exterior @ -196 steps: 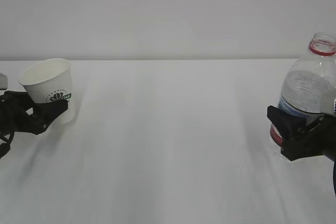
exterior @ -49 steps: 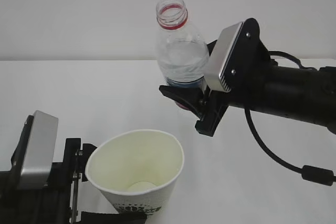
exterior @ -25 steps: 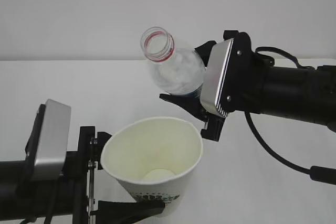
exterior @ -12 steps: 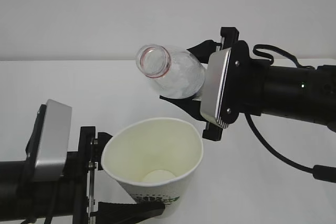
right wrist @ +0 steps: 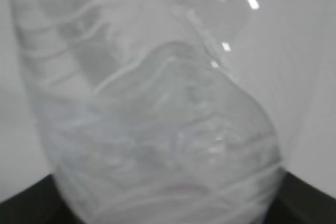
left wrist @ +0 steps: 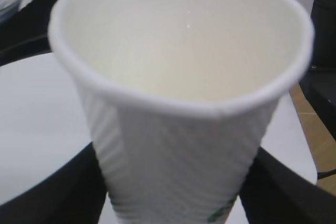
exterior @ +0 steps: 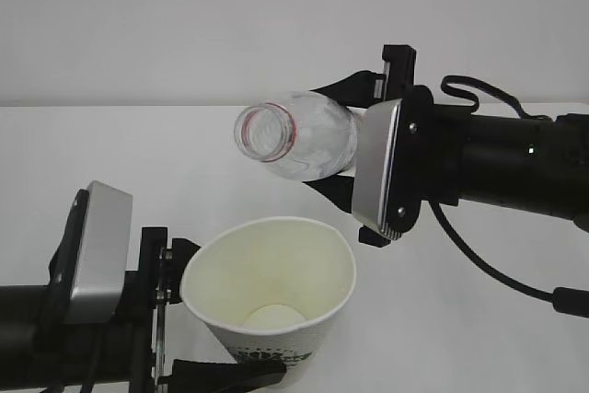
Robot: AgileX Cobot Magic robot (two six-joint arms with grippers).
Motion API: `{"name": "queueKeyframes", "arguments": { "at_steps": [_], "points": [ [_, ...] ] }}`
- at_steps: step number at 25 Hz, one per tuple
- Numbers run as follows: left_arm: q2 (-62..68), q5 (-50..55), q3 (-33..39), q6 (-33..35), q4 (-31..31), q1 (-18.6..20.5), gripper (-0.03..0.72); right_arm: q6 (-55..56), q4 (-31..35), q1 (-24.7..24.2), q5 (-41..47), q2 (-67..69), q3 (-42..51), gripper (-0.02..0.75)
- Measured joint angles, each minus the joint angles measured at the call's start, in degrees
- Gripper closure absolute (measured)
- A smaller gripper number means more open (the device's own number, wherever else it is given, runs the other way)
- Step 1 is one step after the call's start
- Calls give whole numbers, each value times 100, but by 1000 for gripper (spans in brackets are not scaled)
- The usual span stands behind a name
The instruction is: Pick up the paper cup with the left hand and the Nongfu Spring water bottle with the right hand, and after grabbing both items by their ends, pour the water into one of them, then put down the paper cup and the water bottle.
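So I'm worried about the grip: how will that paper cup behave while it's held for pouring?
The paper cup probably deforms easily: in the left wrist view its rim looks squeezed out of round. It looks empty, so likely light. The left hand should avoid tightening.

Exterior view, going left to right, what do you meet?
Grey metallic plate on the left arm → white tapered paper cup with cream inside → grey-white plate on the right arm → thick black right arm.
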Motion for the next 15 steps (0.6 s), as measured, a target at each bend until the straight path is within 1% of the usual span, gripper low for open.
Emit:
{"name": "queueKeyframes", "arguments": {
  "at_steps": [4, 10, 15],
  "points": [
    [0, 0, 0, 0, 22, 0, 155, -132, 0, 0, -28, 0, 0, 233],
    [0, 0, 0, 0, 34, 0, 160, -280, -9, 0, -345, 0, -24, 233],
    [0, -69, 0, 0, 80, 0, 160, -298, -35, 0, -396, 0, -225, 233]
  ]
}}
